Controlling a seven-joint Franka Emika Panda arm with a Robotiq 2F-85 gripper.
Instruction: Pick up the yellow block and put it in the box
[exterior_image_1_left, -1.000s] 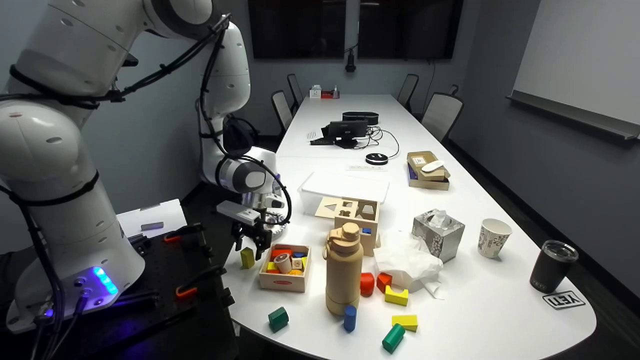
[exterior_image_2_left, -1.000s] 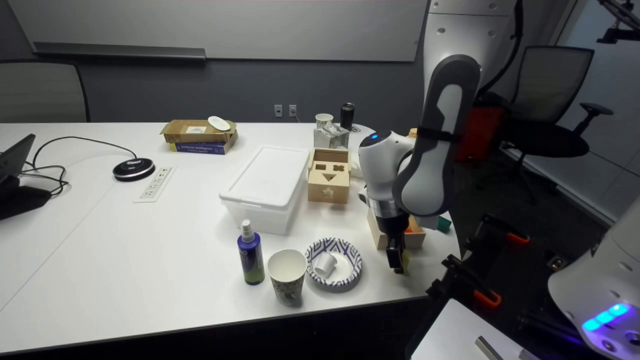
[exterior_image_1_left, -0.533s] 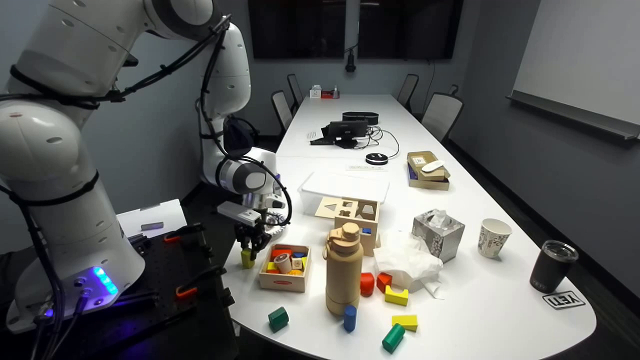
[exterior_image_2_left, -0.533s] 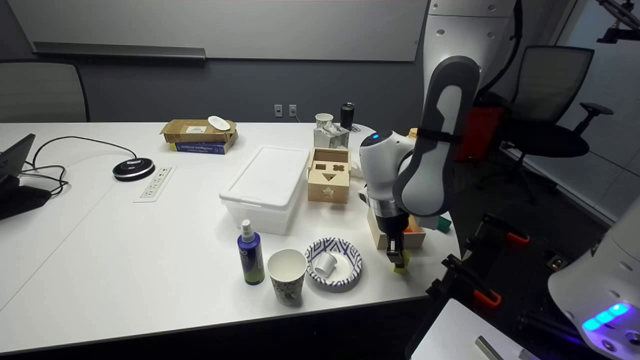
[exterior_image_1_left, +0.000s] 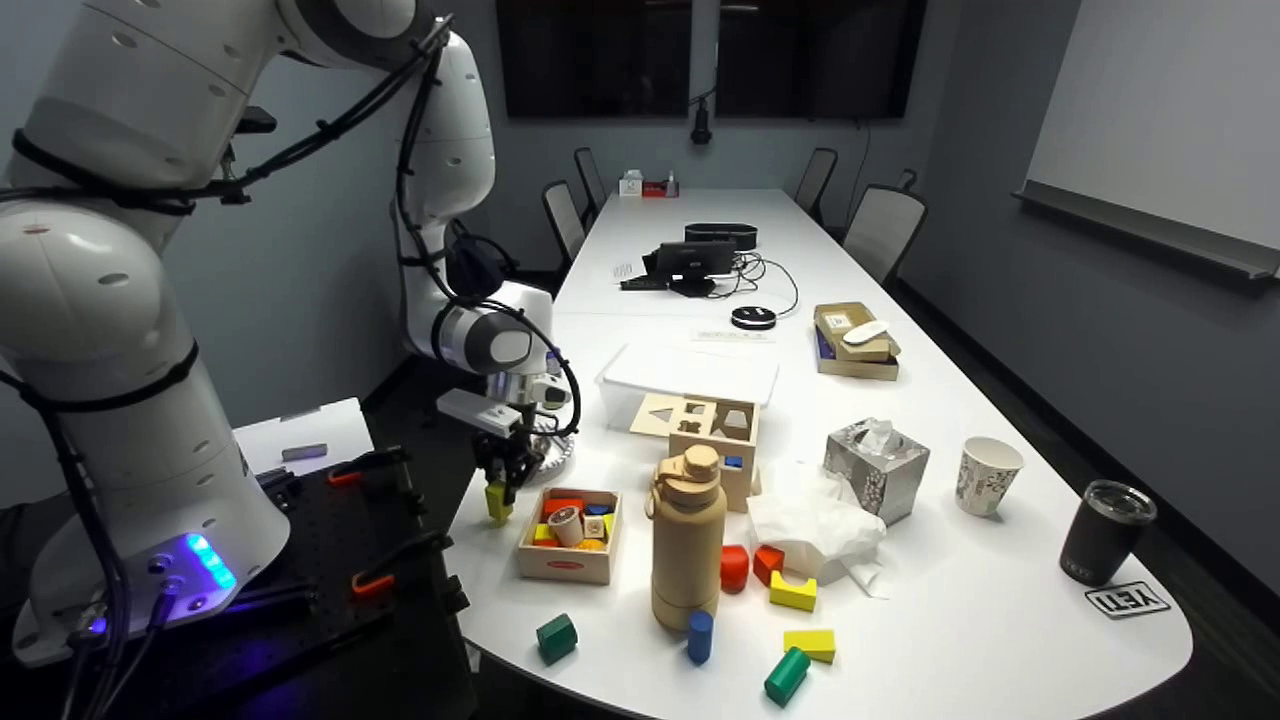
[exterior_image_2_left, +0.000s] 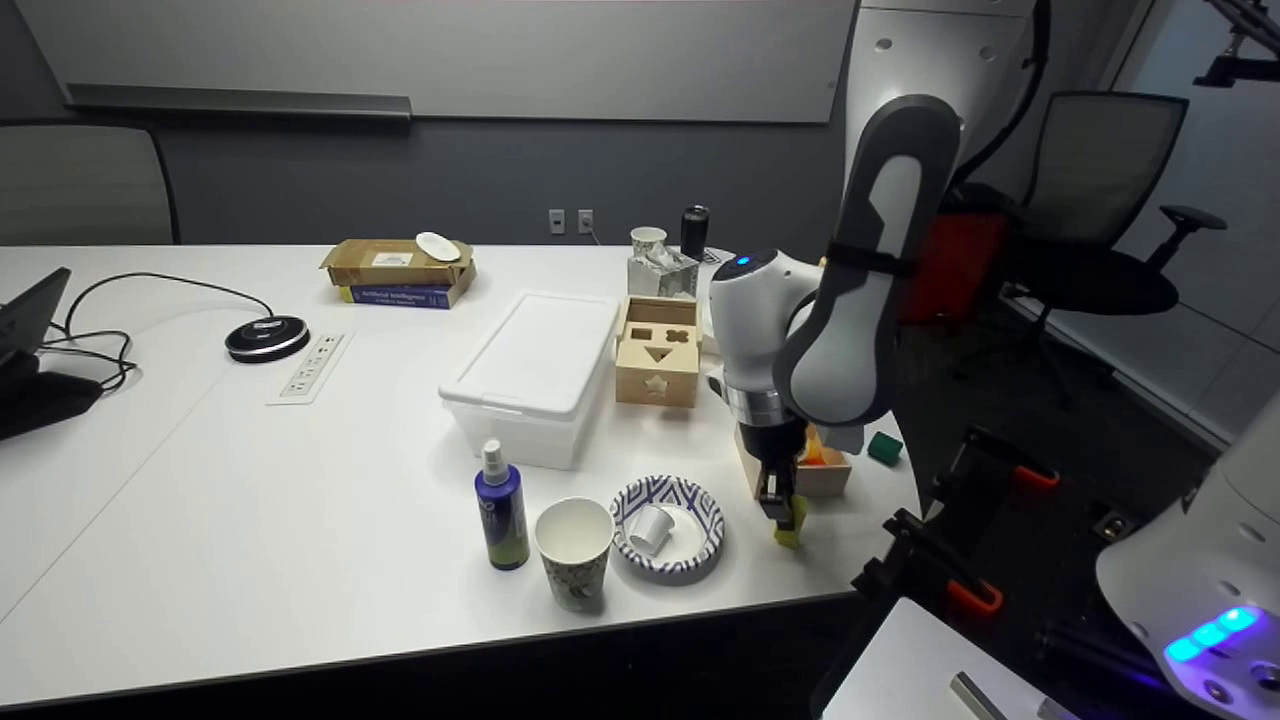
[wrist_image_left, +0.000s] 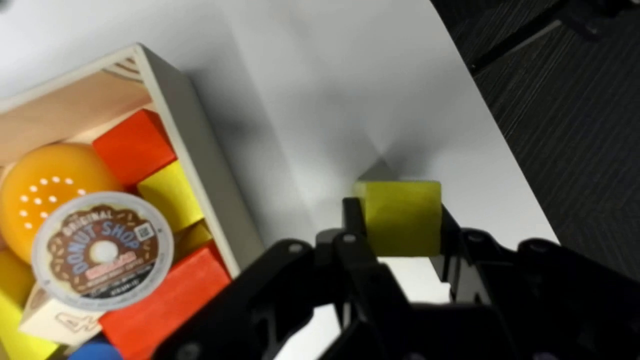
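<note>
The yellow block (wrist_image_left: 403, 218) sits between the two fingers of my gripper (exterior_image_1_left: 503, 480), which is shut on it from both sides. In the wrist view its square end faces the camera. It hangs at or just above the white table, near the edge; any gap beneath is too small to tell. In an exterior view the black fingers partly cover the block (exterior_image_2_left: 789, 530). The box (exterior_image_2_left: 632, 377), light natural wood with shaped cut-outs, stands apart from the gripper, farther in on the table. Both exterior views show it, and its side wall (exterior_image_1_left: 738, 490) faces the wooden bottle.
Right beside the gripper is a small open wooden box (wrist_image_left: 202, 155) full of coloured blocks. A tan bottle (exterior_image_1_left: 688, 550) stands beyond it. A lidded plastic bin (exterior_image_2_left: 530, 360) adjoins the cut-out box. Nearby are a patterned bowl (exterior_image_2_left: 712, 520), a paper cup (exterior_image_2_left: 575, 550) and several loose blocks.
My gripper has gone from open around the yellow block to shut on it. Block and gripper have since shifted slightly, up the picture in an exterior view. Other objects have stayed put.
</note>
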